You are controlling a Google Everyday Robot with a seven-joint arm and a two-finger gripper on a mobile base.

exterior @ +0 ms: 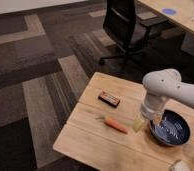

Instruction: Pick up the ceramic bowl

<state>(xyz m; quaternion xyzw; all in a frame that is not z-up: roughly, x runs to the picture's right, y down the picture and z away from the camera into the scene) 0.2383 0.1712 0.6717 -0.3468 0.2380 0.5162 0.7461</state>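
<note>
The ceramic bowl (171, 128) is round, shallow and glossy dark blue with pale streaks inside. It sits on the wooden table (90, 140) near its right side. My gripper (148, 122) hangs from the white arm (162, 90) well above the table, at the bowl's left rim, between the bowl and the carrot (115, 125). One yellowish finger (139, 123) shows left of the bowl.
An orange carrot lies left of the bowl. A small dark bar-shaped packet (109, 99) lies further back on the table. A black office chair (127, 27) stands behind, and another table (182, 17) at the top right. A pale object (179, 165) sits at the table's front right.
</note>
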